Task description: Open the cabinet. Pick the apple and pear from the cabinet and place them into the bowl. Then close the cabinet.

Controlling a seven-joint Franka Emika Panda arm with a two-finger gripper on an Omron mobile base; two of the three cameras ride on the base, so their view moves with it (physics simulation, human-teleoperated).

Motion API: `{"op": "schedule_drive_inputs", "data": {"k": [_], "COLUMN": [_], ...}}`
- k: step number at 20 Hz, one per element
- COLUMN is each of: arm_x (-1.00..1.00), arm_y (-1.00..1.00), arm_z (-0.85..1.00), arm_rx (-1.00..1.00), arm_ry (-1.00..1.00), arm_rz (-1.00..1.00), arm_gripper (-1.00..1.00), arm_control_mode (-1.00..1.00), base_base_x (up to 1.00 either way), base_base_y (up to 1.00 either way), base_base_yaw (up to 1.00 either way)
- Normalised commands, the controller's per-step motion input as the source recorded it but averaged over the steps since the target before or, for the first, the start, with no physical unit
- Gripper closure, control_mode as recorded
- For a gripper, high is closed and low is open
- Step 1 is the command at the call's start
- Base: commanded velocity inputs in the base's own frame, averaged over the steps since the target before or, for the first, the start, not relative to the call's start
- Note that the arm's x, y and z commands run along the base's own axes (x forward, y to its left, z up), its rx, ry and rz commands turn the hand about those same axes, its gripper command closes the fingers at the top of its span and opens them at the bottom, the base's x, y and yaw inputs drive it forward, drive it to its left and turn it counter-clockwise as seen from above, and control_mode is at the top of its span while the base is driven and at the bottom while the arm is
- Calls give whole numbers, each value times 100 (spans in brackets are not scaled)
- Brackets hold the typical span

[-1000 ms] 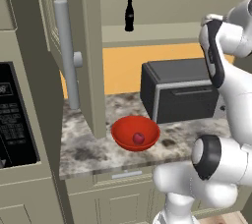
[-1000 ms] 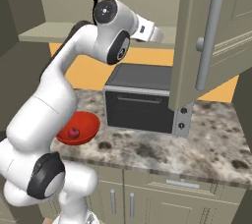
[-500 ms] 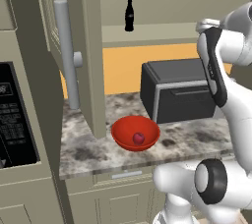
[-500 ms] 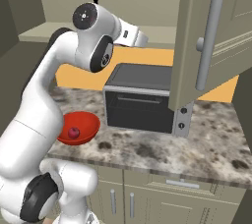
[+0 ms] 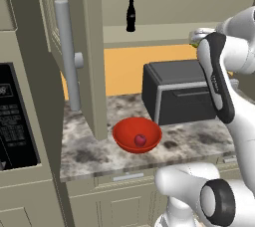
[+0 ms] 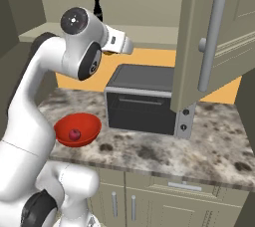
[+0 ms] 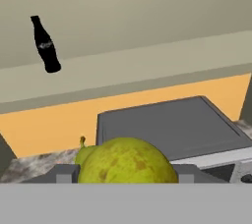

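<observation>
We see the pear (image 7: 127, 161) sitting large between our gripper (image 7: 125, 173) fingers, its stem pointing left. Behind it lies the dark oven's flat top (image 7: 167, 125), with an orange wall strip. A cola bottle (image 7: 45, 45) stands on the cabinet shelf (image 7: 147, 68) above.

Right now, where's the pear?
The pear sits between the claw's fingertips in the hand view, held up above the dark oven, not yet over the bowl.
</observation>
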Motion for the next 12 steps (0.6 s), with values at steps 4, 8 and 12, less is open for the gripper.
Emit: {"op": "schedule_drive_inputs", "data": {"k": [4, 8, 12], "arm_x": [-33, -36, -33], "arm_y": [45, 49, 48], "arm_z": [-5, -11, -30], "arm_rx": [0, 0, 0], "arm_ry": [13, 12, 6], "arm_rz": [11, 10, 9], "arm_gripper": [100, 100, 100], "arm_control_mode": [-100, -100, -100], "base_base_x": [0, 0, 0], "base_base_y": [0, 0, 0], "base_base_yaw": [0, 0, 0]}}
